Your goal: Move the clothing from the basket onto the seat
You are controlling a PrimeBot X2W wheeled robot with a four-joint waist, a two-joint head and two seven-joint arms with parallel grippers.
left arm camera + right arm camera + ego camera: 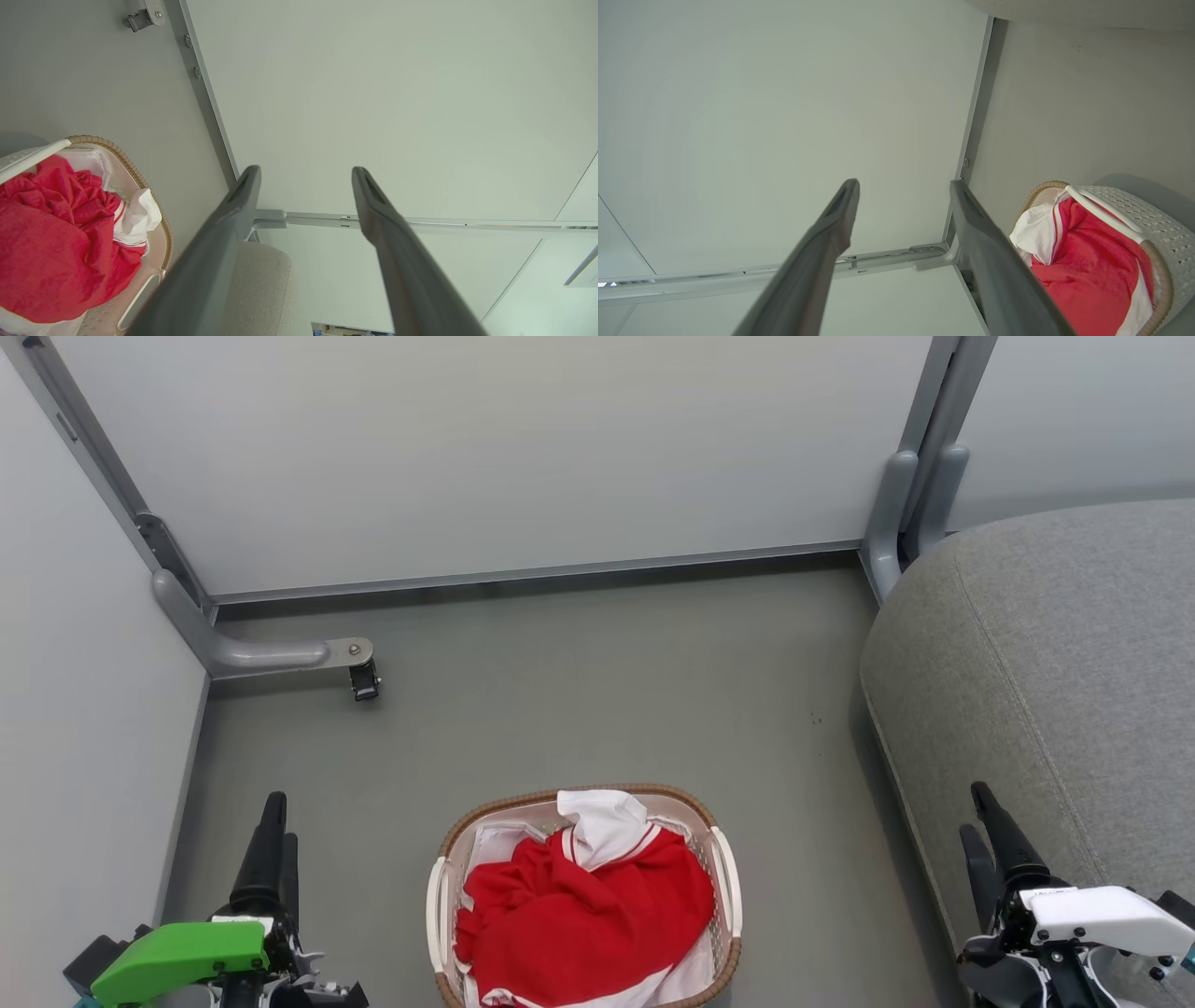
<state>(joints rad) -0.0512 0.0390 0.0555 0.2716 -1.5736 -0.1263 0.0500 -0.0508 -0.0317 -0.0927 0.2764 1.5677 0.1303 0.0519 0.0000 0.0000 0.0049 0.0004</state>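
looks not started: clothing [588, 915] sits in the basket [436, 905], left claw [303, 170] and right claw [903, 182] both apart, empty. next, probably reach down and pinch it.

soft red cloth clothing [588, 919], perforated plastic basket [725, 882], matt fabric seat [1055, 653]

- Head view: you look steeply down on the floor [597, 709], the basket [726, 887] near the bottom edge.
- Left wrist view: you sight along the left gripper [306, 169] at the wall panel [397, 93]; basket at left.
- Right wrist view: along the right gripper [903, 182], same panel; basket at right.
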